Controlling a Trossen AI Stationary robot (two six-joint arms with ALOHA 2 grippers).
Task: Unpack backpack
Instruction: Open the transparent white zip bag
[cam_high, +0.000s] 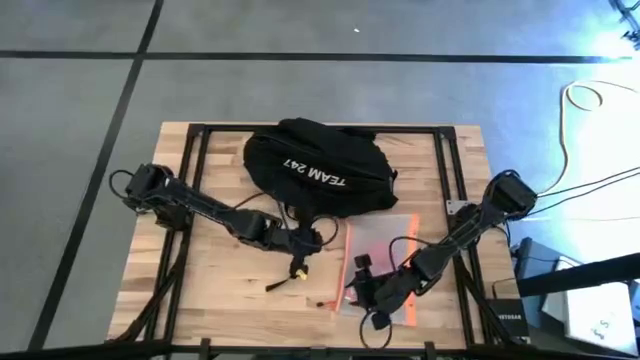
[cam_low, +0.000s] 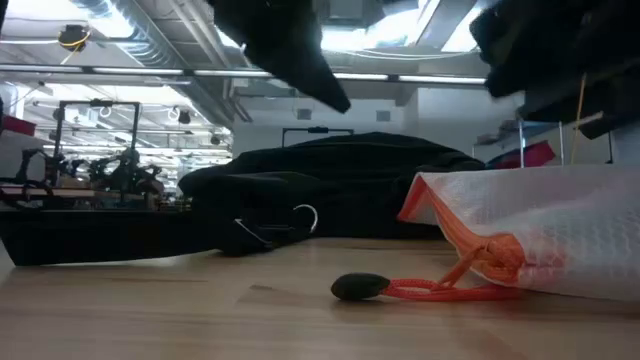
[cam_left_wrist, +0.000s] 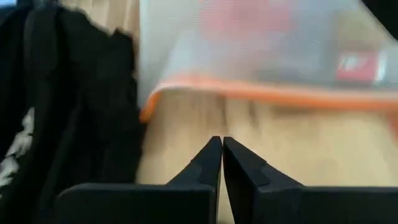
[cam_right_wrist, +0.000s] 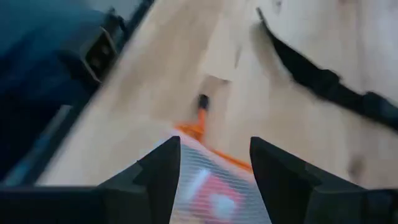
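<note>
Left arm reached in from the left edge of the high view, left gripper (cam_high: 300, 240) parked just below the backpack (cam_high: 318, 165), near frame centre. Fingers (cam_left_wrist: 211, 163) pressed together in the wrist view, gripping nothing visible.

Backpack itself sat at upper centre of the table (cam_high: 215, 290), TEAM 247 lettering facing up, looking pretty deflated. Couldn't tell whether the opening was zipped or whether anything remained inside.

The end of the backpack's black strap lay just under the left gripper.

Further right, a translucent mesh pouch (cam_high: 385, 262) with orange trim lay flat on the wood at lower centre-right, clear of the bag, orange pull cord (cam_low: 425, 290) trailing off it in the low view. So at least one item out, by the look of it.

Right gripper (cam_high: 375, 295) hovered over the pouch's lower left end, jaws spread wide and empty. Probably partway through: pouch unpacked, bag possibly still to be checked.
</note>
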